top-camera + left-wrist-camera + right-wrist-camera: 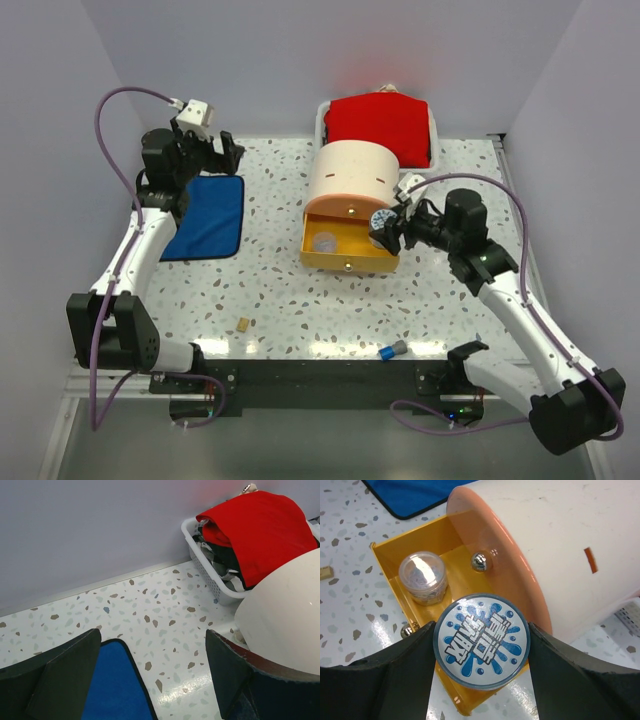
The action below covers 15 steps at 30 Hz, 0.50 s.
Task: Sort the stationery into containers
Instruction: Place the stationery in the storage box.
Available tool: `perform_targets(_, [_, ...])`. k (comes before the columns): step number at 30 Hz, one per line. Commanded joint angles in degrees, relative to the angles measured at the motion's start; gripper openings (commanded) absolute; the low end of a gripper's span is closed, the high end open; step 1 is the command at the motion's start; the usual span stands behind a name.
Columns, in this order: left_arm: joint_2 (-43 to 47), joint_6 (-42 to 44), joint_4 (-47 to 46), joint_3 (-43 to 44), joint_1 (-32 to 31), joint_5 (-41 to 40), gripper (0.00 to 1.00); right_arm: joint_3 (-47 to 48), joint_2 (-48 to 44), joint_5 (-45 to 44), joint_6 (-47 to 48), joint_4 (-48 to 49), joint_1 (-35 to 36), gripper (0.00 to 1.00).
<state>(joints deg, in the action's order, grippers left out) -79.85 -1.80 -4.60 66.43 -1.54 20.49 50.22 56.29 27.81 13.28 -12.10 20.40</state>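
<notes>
Pinching a round tub (pixel 479 647) across its sides, the right gripper (pixel 480 630) hangs over the open drawer (pixel 385 565). The tub looks light, stiff and smooth-sided, so it may slip. The left gripper (pixel 152 655) has its jaws spread, empty.

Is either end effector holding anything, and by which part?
The right end effector grips a round blue-labelled container by opposite sides of its rim, above the open yellow drawer. The left end effector is open and empty.

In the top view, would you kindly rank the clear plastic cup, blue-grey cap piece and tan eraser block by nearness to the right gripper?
From the right gripper, shut on a round blue-and-white tin:
1. Clear plastic cup, in the yellow drawer.
2. Blue-grey cap piece, near front edge.
3. Tan eraser block, farther left.
</notes>
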Motion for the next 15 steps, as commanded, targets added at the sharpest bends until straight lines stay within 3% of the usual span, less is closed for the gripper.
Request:
perform_targets(1, [0.0, 1.5, -0.8, 2.0, -0.1, -1.0, 0.90, -0.9, -0.2, -0.4, 4.0, 8.8, 2.4, 0.00])
perform_targets(12, [0.5, 1.5, -0.8, 1.2, -0.1, -0.7, 0.90, -5.2, 2.0, -1.9, 5.5, 11.4, 5.0, 0.00])
perform_targets(15, [0.5, 1.5, -0.8, 1.2, -0.1, -0.5, 0.90, -5.0, 3.6, -3.4, 4.0, 11.7, 5.2, 0.09])
